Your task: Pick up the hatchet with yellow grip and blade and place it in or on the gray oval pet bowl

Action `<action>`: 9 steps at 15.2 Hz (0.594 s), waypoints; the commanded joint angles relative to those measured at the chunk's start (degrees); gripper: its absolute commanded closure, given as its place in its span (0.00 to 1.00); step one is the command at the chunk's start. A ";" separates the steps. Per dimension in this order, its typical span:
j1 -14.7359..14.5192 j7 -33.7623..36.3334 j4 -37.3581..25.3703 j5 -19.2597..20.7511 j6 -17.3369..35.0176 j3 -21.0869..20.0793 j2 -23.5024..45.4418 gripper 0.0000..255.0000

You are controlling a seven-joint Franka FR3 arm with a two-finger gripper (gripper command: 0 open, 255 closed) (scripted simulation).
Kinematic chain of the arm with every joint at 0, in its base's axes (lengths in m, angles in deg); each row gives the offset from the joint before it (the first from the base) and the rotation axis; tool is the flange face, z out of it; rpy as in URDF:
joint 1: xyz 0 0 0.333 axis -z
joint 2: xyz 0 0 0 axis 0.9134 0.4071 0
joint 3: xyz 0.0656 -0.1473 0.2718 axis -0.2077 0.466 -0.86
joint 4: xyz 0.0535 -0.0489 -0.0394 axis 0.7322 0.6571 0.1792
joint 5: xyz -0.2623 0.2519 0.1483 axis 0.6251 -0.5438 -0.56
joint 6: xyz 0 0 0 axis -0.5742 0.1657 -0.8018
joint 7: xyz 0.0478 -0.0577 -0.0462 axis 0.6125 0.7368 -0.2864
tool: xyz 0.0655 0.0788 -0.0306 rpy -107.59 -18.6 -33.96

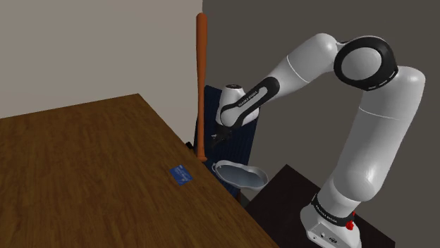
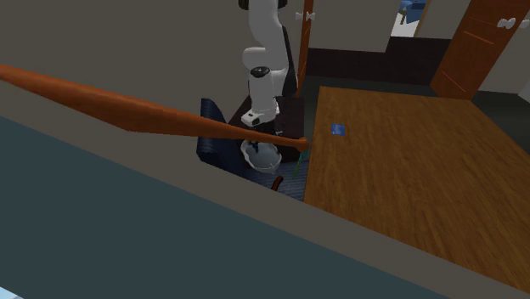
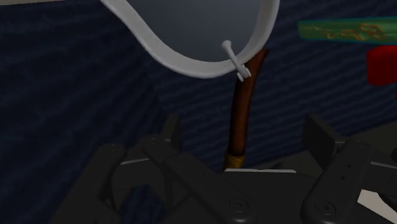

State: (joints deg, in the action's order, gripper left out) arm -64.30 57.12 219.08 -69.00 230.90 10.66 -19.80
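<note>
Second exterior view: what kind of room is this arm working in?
Likely a lived-in room of a house: a brown wooden table, brown wooden doors with pale knobs, and a reddish-brown baseball bat standing beside the table.

Shoulder view: from beside the stand (image 1: 331,218), looking down across the worktop (image 1: 84,176). Second exterior view: high, farther off, facing back toward the arm (image 2: 259,68). Wrist view: close above the pale bowl (image 3: 191,60), sharing it with both others.
</note>
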 commanded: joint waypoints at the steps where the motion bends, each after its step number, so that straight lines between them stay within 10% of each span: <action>1: -0.94 1.50 -3.77 1.05 2.44 0.01 5.19 0.00; 9: -3.67 4.81 -18.27 2.88 8.36 2.67 23.30 0.00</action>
State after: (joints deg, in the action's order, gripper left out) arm -66.95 61.16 203.36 -66.36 238.64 13.41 1.05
